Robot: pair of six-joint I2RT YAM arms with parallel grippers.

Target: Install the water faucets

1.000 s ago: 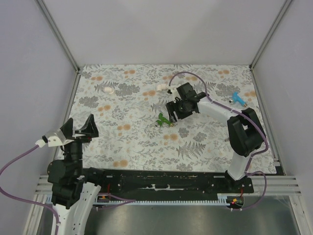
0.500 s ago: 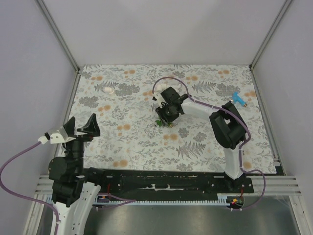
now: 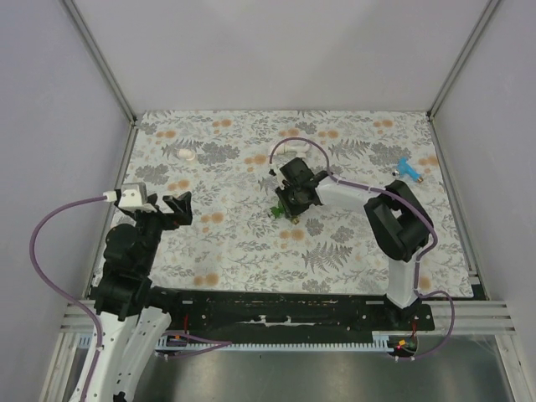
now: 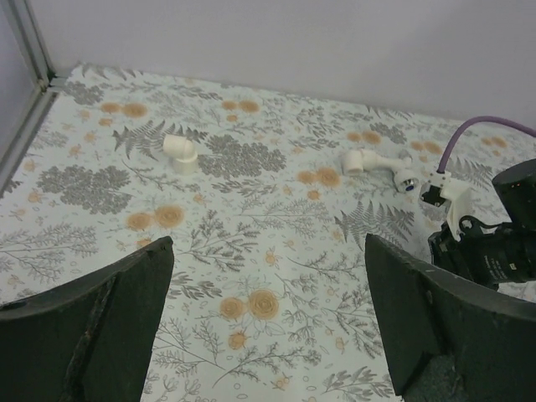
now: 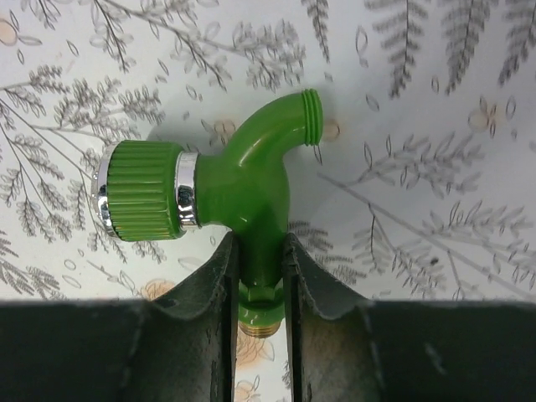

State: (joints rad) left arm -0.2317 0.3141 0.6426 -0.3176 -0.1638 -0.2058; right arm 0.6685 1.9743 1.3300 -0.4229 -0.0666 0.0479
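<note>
Pinching green faucet [image 5: 243, 188] by its stem, right fingers [image 5: 201, 335].

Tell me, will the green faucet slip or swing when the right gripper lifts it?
The green faucet looks like rigid moulded plastic, so probably no flexing. The right gripper pinches only its narrow, glossy stem, with the ribbed knob and spout lying beyond the grip, so it may pivot or slip. Small and plastic, it is likely light.
</note>
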